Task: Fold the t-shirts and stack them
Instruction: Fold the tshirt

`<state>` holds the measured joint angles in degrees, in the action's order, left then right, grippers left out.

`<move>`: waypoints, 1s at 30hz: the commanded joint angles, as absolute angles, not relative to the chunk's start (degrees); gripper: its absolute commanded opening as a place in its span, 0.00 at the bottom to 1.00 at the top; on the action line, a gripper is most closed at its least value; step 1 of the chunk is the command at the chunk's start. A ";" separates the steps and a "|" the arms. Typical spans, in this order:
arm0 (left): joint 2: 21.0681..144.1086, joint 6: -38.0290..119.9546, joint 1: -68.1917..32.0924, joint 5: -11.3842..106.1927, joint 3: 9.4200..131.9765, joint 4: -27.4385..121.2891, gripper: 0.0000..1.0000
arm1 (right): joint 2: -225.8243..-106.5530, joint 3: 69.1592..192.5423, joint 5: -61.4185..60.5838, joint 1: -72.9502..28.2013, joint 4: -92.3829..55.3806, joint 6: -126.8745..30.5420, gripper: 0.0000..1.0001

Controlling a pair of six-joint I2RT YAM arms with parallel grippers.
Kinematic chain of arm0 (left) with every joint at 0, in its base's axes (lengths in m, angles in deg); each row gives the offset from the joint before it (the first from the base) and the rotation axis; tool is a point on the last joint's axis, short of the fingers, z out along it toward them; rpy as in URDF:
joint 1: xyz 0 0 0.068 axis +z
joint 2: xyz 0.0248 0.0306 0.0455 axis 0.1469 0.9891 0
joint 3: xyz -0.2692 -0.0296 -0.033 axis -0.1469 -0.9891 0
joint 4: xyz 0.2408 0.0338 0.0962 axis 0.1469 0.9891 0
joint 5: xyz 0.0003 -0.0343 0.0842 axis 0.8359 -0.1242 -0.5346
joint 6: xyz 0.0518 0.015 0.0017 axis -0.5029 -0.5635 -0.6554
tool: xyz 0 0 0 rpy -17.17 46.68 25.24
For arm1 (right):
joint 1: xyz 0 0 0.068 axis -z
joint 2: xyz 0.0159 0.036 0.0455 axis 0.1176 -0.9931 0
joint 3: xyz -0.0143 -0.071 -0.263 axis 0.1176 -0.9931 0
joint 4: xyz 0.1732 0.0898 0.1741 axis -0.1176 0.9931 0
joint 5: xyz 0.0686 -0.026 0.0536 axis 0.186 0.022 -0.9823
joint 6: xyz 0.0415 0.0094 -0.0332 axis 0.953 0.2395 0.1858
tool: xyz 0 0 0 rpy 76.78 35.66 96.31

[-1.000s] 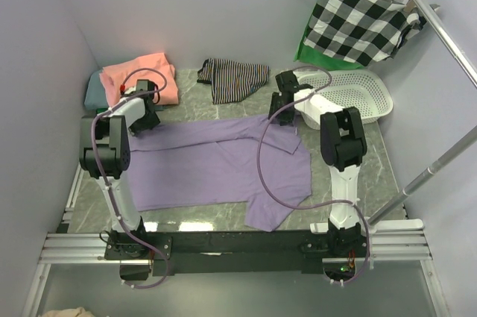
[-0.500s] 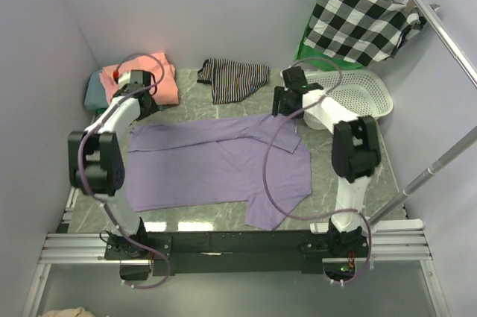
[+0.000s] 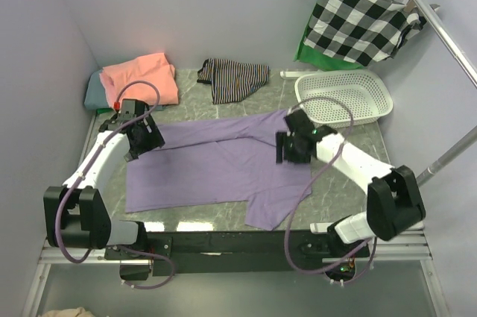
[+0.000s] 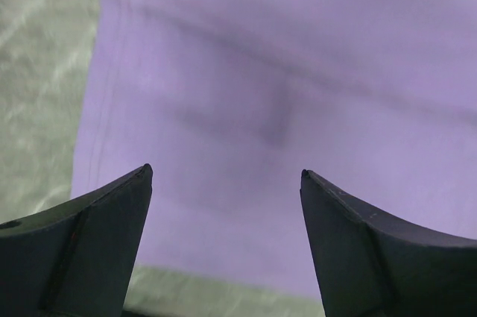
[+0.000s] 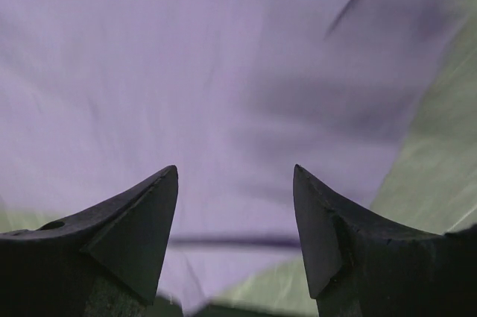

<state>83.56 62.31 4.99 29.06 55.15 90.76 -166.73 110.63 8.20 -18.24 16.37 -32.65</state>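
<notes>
Left end effector (image 3: 147, 140) released, empty; left edge of lavender-purple cotton t-shirt (image 3: 216, 171) beneath it, on grey marbled desk (image 3: 190, 93). Right end effector (image 3: 283, 148) released, empty, shirt's right side beneath

No readable text, label, brand, number or sign anywhere in view.
</notes>
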 commanded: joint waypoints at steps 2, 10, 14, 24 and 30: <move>81.80 57.42 4.58 35.97 61.02 103.34 0.85 | -156.40 103.30 5.29 -26.90 19.57 -23.89 0.70; 79.87 62.25 2.65 36.86 53.47 101.68 0.82 | -152.78 99.24 4.85 -36.99 23.26 -17.02 0.68; 79.69 63.48 1.42 35.28 52.41 100.27 0.82 | -156.03 101.35 8.35 -42.72 26.51 -13.59 0.69; 78.99 64.89 0.89 35.98 50.65 98.60 0.81 | -162.98 104.34 13.55 -49.76 27.22 -9.63 0.66; 79.43 64.80 0.80 36.95 50.21 97.90 0.80 | -166.84 105.75 14.69 -52.83 27.92 -8.75 0.62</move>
